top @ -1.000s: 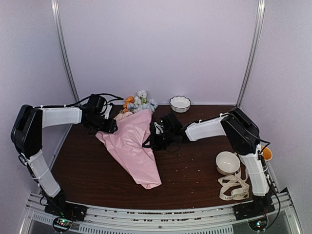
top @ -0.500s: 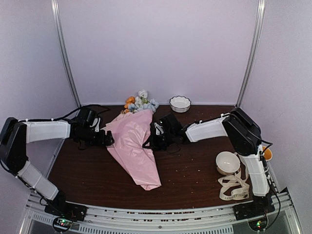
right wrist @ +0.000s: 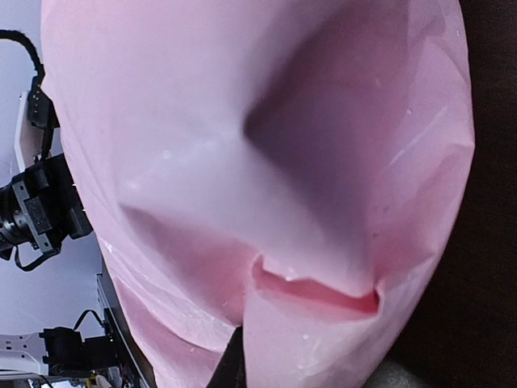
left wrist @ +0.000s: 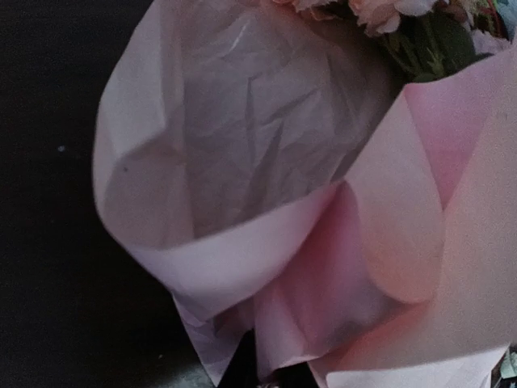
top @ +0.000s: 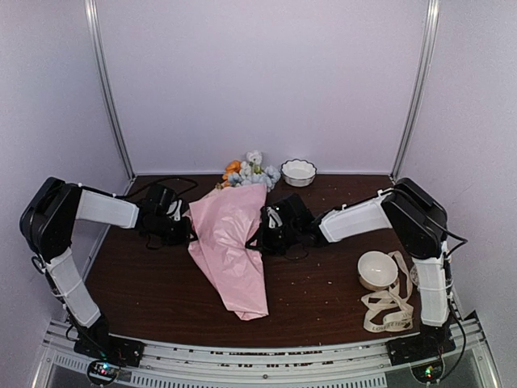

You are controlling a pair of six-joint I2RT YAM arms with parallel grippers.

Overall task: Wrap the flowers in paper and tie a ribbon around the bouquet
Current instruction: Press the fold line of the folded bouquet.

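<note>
- the paper [top: 230, 250] lies as a pink cone mid-table [top: 145, 283], with the flowers [top: 252, 171] poking out of its far end.
- the right claw [top: 257, 234] pinches the cone's right edge.
- the left claw [top: 184, 232] is at the cone's left edge; paper hides its jaws, so i cannot tell its grip.
- the ribbon [top: 388, 311] lies loose beside a white bowl [top: 377, 269], well apart from the cone.
</note>
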